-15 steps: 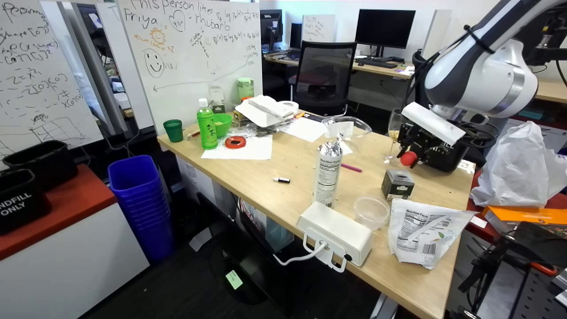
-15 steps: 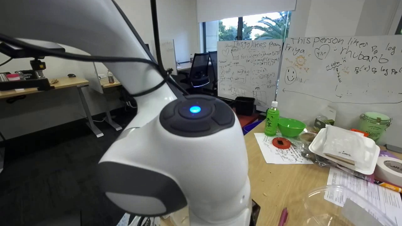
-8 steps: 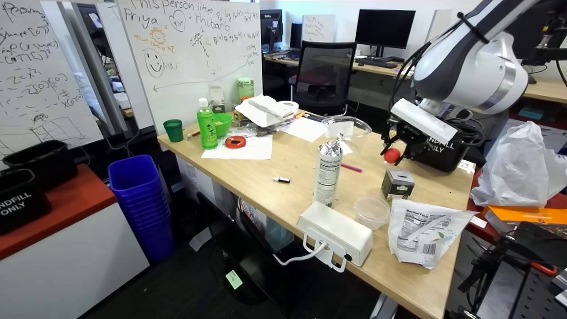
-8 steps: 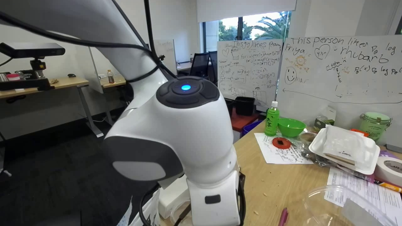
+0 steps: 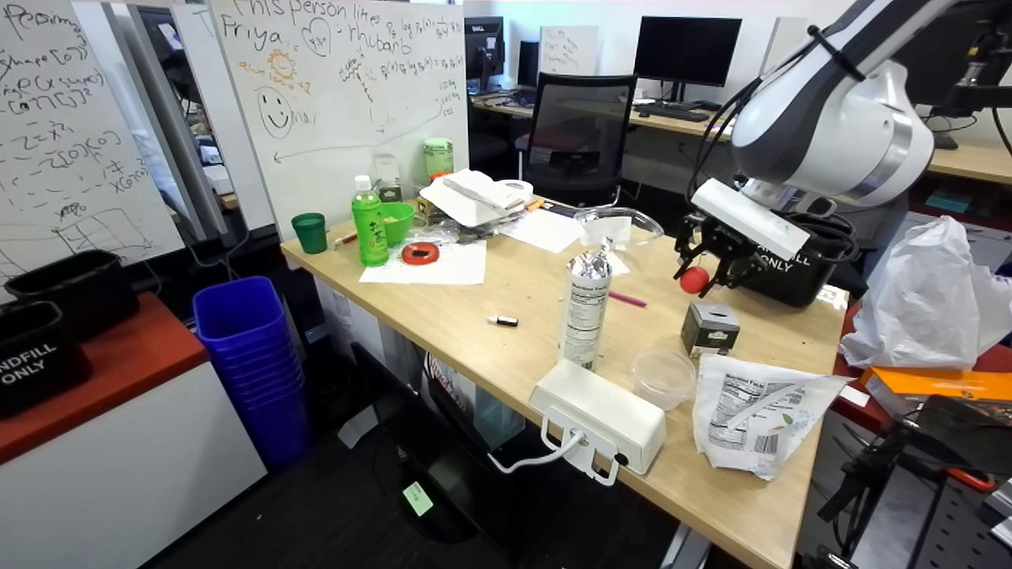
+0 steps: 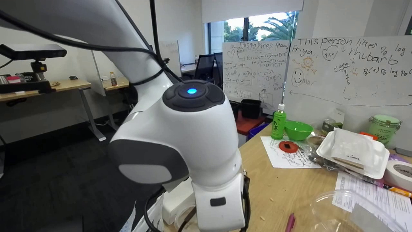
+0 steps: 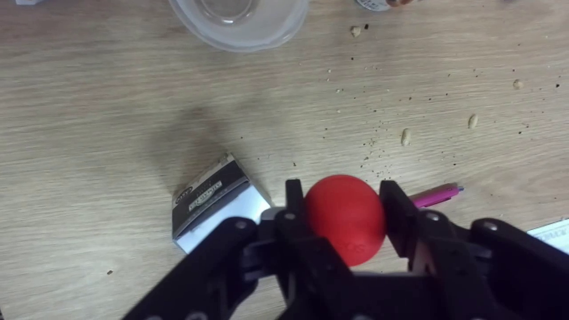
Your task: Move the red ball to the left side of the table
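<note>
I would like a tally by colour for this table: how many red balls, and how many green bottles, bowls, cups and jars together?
Red: 1 (red ball)
Green: 4 (bottle, bowl, cup, jar)
Total: 5

Round red ball [image 7: 344, 222]: smooth, matt. Long beige wood-look desk [image 5: 458, 304]: grained, matt. At ball's eleven o'clock, wrist view: round clear plastic tub [image 7: 242, 33], glossy.

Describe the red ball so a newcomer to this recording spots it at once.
In an exterior view, the white robot arm reaches over the table from the upper right. Follow it down to its black gripper; the wrist view shows the red ball between its fingers. Bright red and round, it is unlike the boxy dark carton and slim magenta pen near it.
</note>
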Action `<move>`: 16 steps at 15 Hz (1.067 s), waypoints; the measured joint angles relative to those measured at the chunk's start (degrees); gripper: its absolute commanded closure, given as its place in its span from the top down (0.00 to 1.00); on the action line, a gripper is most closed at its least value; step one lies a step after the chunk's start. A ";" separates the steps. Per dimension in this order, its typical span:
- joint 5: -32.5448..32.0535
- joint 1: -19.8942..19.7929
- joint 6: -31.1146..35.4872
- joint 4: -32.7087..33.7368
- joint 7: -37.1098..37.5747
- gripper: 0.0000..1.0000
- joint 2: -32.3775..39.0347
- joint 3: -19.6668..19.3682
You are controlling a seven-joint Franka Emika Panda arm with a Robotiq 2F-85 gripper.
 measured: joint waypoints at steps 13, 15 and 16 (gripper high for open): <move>-10.56 12.99 5.17 6.92 0.73 0.20 6.29 -8.06; -13.27 15.60 5.17 9.51 1.69 0.20 10.28 -10.76; -13.96 16.97 5.15 10.68 2.04 0.20 12.37 -12.30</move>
